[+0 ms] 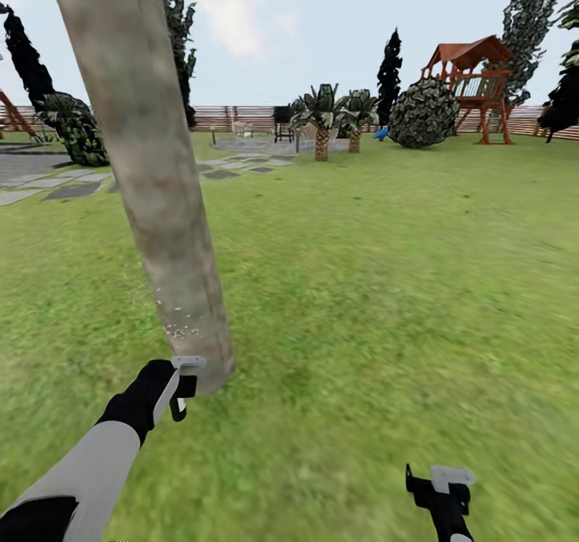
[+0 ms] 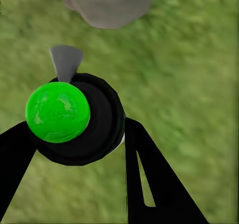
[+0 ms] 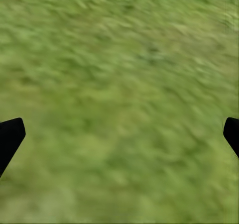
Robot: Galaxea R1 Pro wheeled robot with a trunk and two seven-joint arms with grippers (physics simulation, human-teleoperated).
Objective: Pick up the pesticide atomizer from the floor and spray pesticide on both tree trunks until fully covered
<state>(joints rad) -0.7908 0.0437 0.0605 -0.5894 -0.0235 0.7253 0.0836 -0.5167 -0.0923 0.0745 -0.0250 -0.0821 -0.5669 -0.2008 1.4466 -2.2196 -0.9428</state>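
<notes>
Left gripper closed around the pesticide atomizer, a small dark rounded bottle topped here by a bright green cap, with a grey nozzle tab pointing toward the tree trunk; held low, just beside the trunk's base, in the head view. Judged light, rigid and smooth-walled, hence liable to twist in the jaws: best taken across the body, fingers on opposite flanks, nozzle left free. Pale specks of pesticide scattered over the lowest part of the trunk only (upper column bare grey-tan). Right gripper spread wide and holding nothing, fingertips over bare grass. Open lawn on every side of the trunk, offering room to circle; paving slabs, palms, a round bush, a wooden play tower and the slatted fence well apart, toward the garden's far edge
</notes>
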